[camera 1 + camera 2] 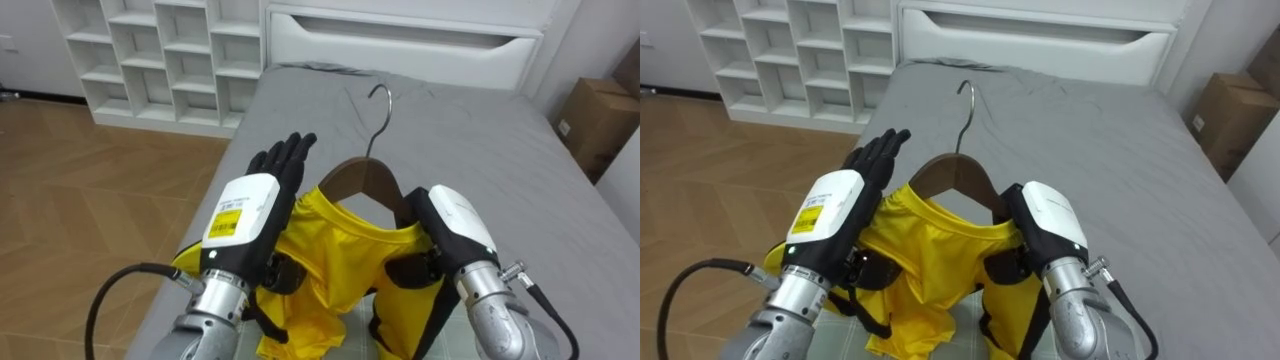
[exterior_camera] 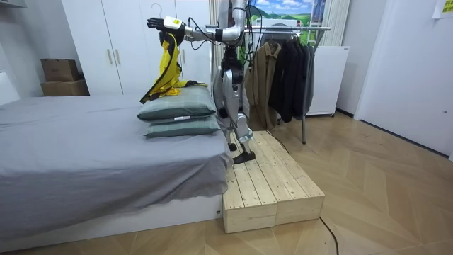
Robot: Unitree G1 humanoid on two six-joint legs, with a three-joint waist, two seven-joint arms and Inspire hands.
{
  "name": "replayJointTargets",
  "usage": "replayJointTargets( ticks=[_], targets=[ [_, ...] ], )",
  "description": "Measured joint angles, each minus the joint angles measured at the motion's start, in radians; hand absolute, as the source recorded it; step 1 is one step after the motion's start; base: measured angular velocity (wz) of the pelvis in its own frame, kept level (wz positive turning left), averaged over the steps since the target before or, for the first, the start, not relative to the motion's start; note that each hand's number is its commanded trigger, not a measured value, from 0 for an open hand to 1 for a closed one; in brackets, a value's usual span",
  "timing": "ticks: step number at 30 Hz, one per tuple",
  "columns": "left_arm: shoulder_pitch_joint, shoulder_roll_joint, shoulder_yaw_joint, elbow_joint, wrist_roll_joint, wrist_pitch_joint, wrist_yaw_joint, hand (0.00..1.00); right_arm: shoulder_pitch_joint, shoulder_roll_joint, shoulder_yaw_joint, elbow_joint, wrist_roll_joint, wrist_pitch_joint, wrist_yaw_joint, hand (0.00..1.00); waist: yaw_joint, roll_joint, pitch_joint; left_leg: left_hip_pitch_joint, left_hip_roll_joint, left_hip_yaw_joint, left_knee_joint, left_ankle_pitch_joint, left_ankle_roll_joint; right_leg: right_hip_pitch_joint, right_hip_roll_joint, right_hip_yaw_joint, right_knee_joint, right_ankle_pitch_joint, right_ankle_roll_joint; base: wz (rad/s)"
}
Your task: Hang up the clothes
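Between left hand [image 1: 252, 205] and right hand [image 1: 456, 226] hangs yellow garment [image 1: 342, 252] on hanger [image 1: 361, 176].

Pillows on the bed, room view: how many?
2, stacked at the bed edge nearest the robot: upper pillow lying on lower pillow. The bed runs past that view's left edge, so more could be hidden there.

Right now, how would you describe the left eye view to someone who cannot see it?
A yellow garment draped on a dark wooden hanger is held up between the robot's two hands above a grey bed. The left hand, fingers straight, lies against the garment's left side; the right hand is at its right side, with white shelves beyond the left hand.
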Motion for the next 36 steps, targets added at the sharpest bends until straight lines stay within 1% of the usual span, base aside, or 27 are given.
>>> replayJointTargets(
  ticks=[6,8,9,10,11,14,16,19,22,26,29,32,33,36],
  targets=[
    [0.0,-0.003,0.019,-0.001,-0.042,-0.003,0.0,0.0,0.0,-0.001,-0.001,0.0,0.0,-0.001,-0.018,1.0,0.001,0.001,-0.0012,-0.004,0.001,0.0,0.002,0.0,0.0,-0.003,0.0,0.0,0.0,0.0,0.0,0.0],
    [-0.001,-0.006,0.037,-0.001,-0.042,-0.006,0.0,0.0,0.0,-0.001,-0.01,0.0,-0.003,-0.01,-0.02,1.0,0.004,0.003,-0.0019,-0.004,0.001,0.0,0.002,0.0,0.0,-0.004,0.0,0.001,0.0,0.0,0.0,0.0],
    [-0.001,-0.013,0.058,-0.002,-0.043,-0.012,0.0,0.0,0.0,-0.001,-0.022,-0.002,-0.002,-0.014,-0.02,1.0,0.005,0.003,-0.0024,-0.005,0.001,0.0,0.002,0.0,0.0,-0.004,0.0,0.001,0.0,0.0,0.0,0.0],
    [-0.001,-0.014,0.076,-0.009,-0.058,-0.012,0.0,0.0,0.0,-0.003,-0.032,-0.006,0.002,-0.014,-0.02,1.0,0.008,0.004,-0.003,-0.005,0.001,0.0,0.002,0.0,0.0,-0.004,0.0,0.001,0.0,0.0,0.0,0.0],
    [-0.001,-0.013,0.085,-0.014,-0.063,-0.012,0.0,0.0,0.0,-0.003,-0.038,-0.009,0.004,-0.014,-0.02,1.0,0.009,0.005,-0.0033,-0.004,0.001,0.0,0.002,0.0,0.0,-0.004,0.0,0.001,0.0,0.0,0.0,0.0],
    [-0.001,-0.012,0.139,-0.023,-0.082,-0.021,0.0,0.0,0.002,-0.011,-0.071,-0.01,0.031,-0.019,-0.02,1.0,0.013,0.009,-0.0061,0.001,0.001,-0.001,0.002,0.0,0.0,0.002,0.0,0.001,0.0,0.0,0.0,0.0],
    [-0.001,-0.009,0.173,-0.029,-0.104,-0.021,0.0,0.0,0.003,-0.032,-0.078,-0.01,0.055,-0.019,-0.021,1.0,0.021,0.014,-0.0091,0.004,0.002,-0.003,0.002,0.0,0.0,0.007,-0.001,-0.003,0.0,0.0,0.0,0.04],
    [0.0,-0.009,0.201,-0.054,-0.108,-0.02,-0.002,0.0,0.003,-0.032,-0.101,-0.008,0.073,-0.018,-0.021,1.0,0.024,0.015,-0.0097,0.003,0.0,-0.008,0.002,0.0,0.0,0.008,-0.002,-0.008,0.001,0.0,0.0,0.06],
    [-0.001,-0.01,0.218,-0.065,-0.108,-0.018,-0.002,0.0,0.003,-0.032,-0.108,-0.008,0.075,-0.017,-0.021,1.0,0.025,0.019,-0.0126,0.004,0.0,-0.012,0.004,0.0,0.0,0.011,-0.003,-0.011,0.001,0.0,0.0,0.03],
    [-0.001,-0.01,0.218,-0.066,-0.108,-0.018,-0.002,0.0,0.003,-0.034,-0.109,-0.005,0.092,-0.017,-0.021,1.0,0.024,0.02,-0.0133,0.004,-0.001,-0.02,0.005,0.0,0.0,0.012,-0.003,-0.013,0.001,0.0,0.0,0.01],
    [0.0,-0.01,0.218,-0.067,-0.113,-0.018,-0.002,0.0,0.003,-0.046,-0.115,0.012,0.109,-0.017,-0.019,1.0,0.024,0.02,-0.0136,0.003,-0.001,-0.024,0.005,0.0,0.0,0.012,-0.005,-0.019,0.001,0.0,0.0,0.01],
    [0.0,-0.01,0.221,-0.067,-0.117,-0.018,-0.002,0.0,0.002,-0.067,-0.152,0.054,0.107,-0.019,-0.015,1.0,0.038,0.018,-0.0145,0.005,-0.002,-0.025,0.005,0.0,0.0,0.012,-0.006,-0.019,0.002,0.0,0.0,0.0],
    [0.0,-0.01,0.228,-0.067,-0.117,-0.018,-0.002,0.0,0.002,-0.078,-0.168,0.065,0.104,-0.019,-0.015,1.0,0.041,0.017,-0.0149,0.004,-0.002,-0.025,0.005,0.0,0.0,0.011,-0.006,-0.019,0.003,0.0,0.0,0.0],
    [0.01,-0.009,0.258,-0.066,-0.116,-0.018,-0.002,0.0,0.002,-0.092,-0.202,0.08,0.102,-0.011,-0.015,1.0,0.043,0.013,-0.0149,0.004,-0.001,-0.026,0.003,0.0,0.0,0.012,-0.007,-0.02,0.003,0.0,0.0,0.0]
  ],
)
